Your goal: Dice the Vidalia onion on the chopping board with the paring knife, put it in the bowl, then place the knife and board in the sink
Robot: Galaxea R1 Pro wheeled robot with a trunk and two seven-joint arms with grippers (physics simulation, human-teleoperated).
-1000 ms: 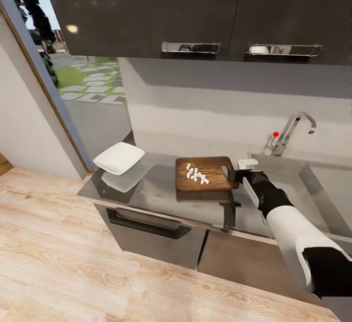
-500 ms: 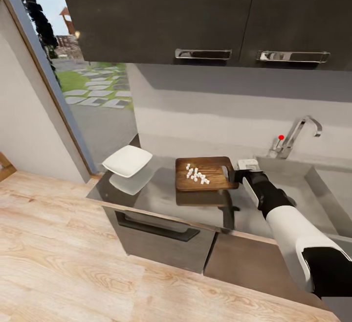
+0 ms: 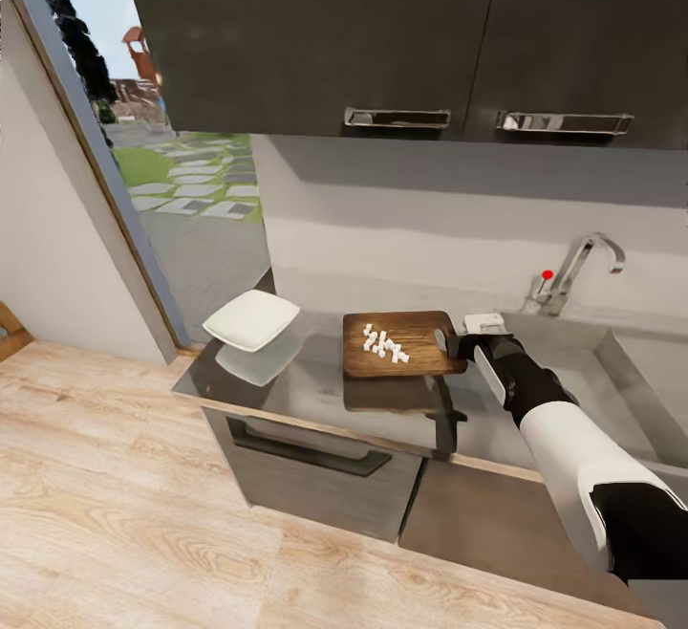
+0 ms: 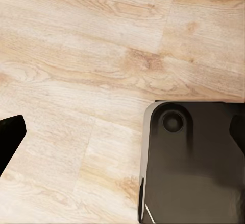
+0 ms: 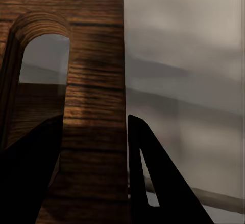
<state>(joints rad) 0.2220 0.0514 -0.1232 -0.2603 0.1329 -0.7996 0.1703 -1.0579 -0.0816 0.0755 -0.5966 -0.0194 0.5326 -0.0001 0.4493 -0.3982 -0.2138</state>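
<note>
The brown chopping board (image 3: 411, 342) hangs just above the grey countertop (image 3: 306, 390), its reflection showing beneath it. Small white cubes of diced onion (image 3: 384, 343) lie in a cluster on its left half. My right gripper (image 3: 457, 342) is shut on the chopping board's handle end; in the right wrist view the board (image 5: 94, 81) runs between my two dark fingers (image 5: 153, 183), beside the slot hole (image 5: 43, 60). The white bowl (image 3: 252, 319) stands at the countertop's left end. The sink (image 3: 621, 371) lies to the right. The paring knife is out of view. My left gripper (image 4: 122, 129) is open over the floor.
A chrome tap (image 3: 578, 271) with a red knob stands behind the sink. Dark wall cabinets (image 3: 401, 27) hang overhead. A glass door (image 3: 143, 180) opens left of the counter. Wooden floor (image 3: 115, 514) spreads in front; the robot's dark base (image 4: 194, 168) is below my left gripper.
The whole picture has shifted a little, so the camera has moved. The board stays in my right gripper with the onion cubes lying as before.
</note>
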